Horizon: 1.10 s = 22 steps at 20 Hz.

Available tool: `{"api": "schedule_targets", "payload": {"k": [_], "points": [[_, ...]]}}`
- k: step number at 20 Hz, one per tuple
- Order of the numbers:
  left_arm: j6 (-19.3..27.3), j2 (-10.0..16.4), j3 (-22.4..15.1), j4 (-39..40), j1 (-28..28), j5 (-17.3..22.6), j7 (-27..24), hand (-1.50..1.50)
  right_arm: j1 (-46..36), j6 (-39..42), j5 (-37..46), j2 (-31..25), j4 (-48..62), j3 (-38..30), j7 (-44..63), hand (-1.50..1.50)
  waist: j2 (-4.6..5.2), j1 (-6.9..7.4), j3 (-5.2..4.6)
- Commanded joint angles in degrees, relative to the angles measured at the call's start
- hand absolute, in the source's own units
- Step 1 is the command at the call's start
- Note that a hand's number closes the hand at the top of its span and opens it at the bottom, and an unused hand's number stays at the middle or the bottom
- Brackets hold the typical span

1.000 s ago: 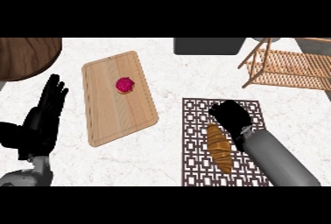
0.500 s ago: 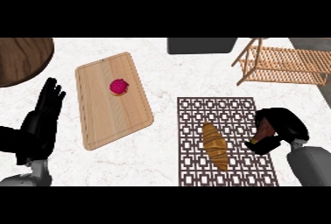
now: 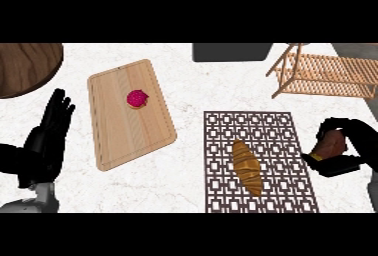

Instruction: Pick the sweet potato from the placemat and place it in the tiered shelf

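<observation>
Sweet potato [image 3: 330, 144] sits within curled fingers [image 3: 334, 123] of right hand [image 3: 356, 138]

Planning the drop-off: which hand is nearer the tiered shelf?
Right. The right hand, curled round the sweet potato, is below the tiered shelf at the view's right; the left hand rests open at far left, beyond the cutting board.
</observation>
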Motion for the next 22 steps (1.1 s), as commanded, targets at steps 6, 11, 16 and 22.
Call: {"api": "schedule_targets", "payload": {"k": [6, 11, 16, 22], "points": [[0.67, -1.07, -0.24, 1.45, -0.52, -1.32, -0.77, 0.00, -2.62, 2.05, -16.44, 0.50, -18.09, -18.06, 17.01, 1.50, 0.03, -0.27, -0.05], [-1.66, -0.31, 0.98, 0.88, -0.40, 0.09, -0.26, 0.00, -1.68, 6.69, -21.38, -5.01, -27.62, -24.73, 27.14, 1.50, 0.20, 0.58, -0.01], [-3.05, -0.48, 1.88, -1.64, 0.59, -0.18, 1.79, 0.00, -6.43, 3.93, -19.15, -9.92, -12.67, -27.38, 18.83, 1.50, 0.43, 1.65, 0.08], [-3.85, -1.59, 3.27, 2.61, -2.47, -1.21, -1.04, 0.00, -12.26, -2.86, -16.11, -9.62, -3.51, -24.76, 16.75, 1.50, 0.46, 1.71, 0.07]]}}
